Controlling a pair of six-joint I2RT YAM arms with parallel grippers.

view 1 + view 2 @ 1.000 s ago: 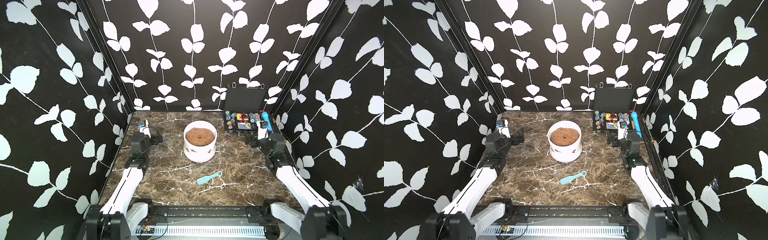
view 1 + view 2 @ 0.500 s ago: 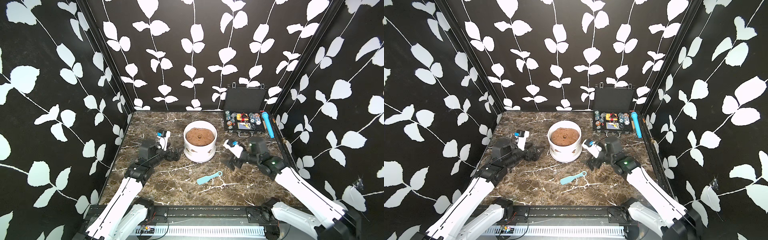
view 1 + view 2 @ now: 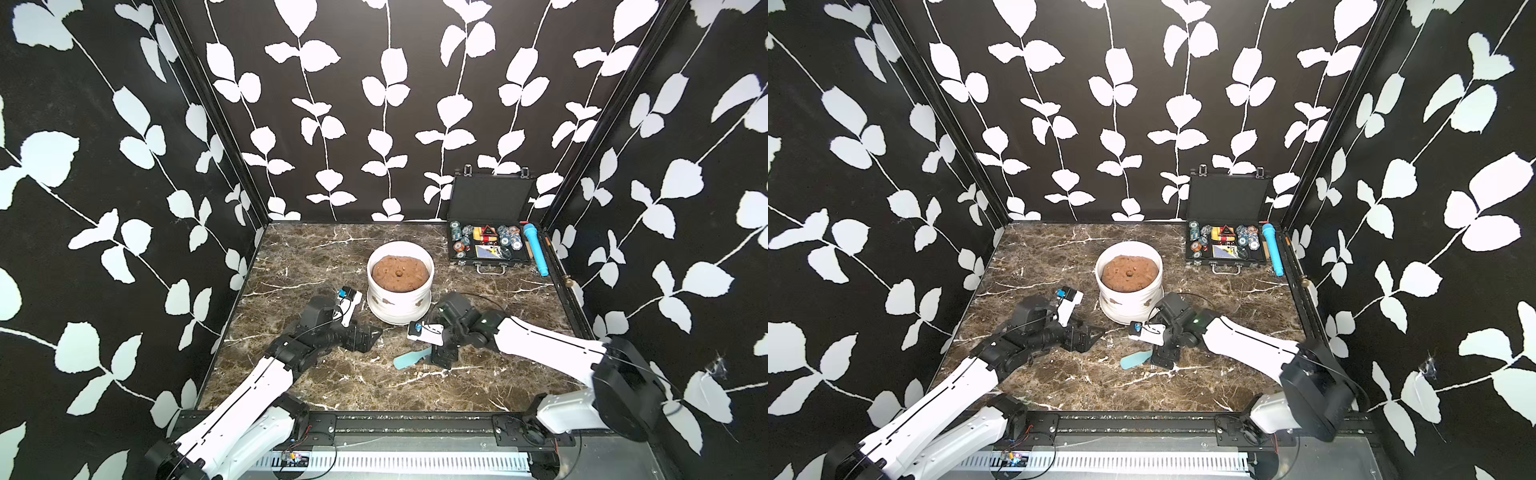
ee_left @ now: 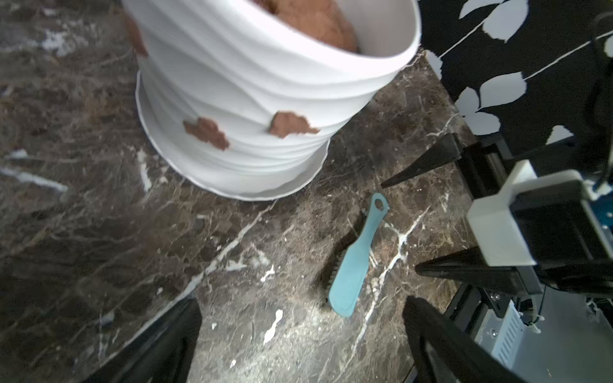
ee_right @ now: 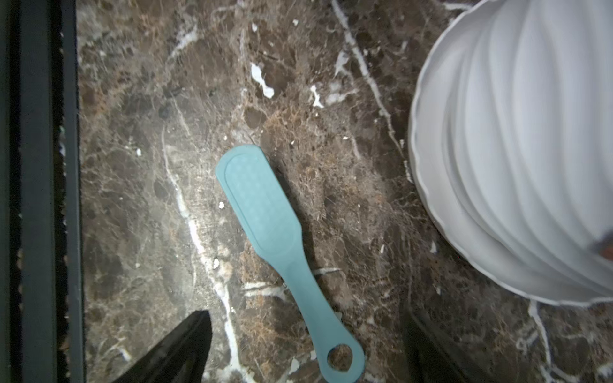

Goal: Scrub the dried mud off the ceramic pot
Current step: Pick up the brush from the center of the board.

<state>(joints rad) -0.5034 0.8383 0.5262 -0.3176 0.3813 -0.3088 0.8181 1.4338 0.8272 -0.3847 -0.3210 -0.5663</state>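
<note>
Ceramic pot (image 3: 400, 291), white, ribbed: standing at counter (image 3: 316, 257) centre on saucer (image 4: 292, 185), brown fill (image 3: 400, 272) doming inside. Dried mud (image 4: 206, 132): blotches clinging low on pot wall. Teal brush (image 3: 409, 359) lying flat at 6 o'clock of pot, apart from it. R gripper (image 3: 442, 356) hanging over brush handle, jaws gaping either side, not touching. L gripper (image 3: 368, 334) pointing in at 7 o'clock, jaws spread wide, holding nothing. Black case (image 3: 490, 245) sitting open at 1 o'clock, blue stick (image 3: 536, 254) beside. Counter: brown marble w/ white veins. Walls (image 3: 374, 124): black, white leaf print.
</note>
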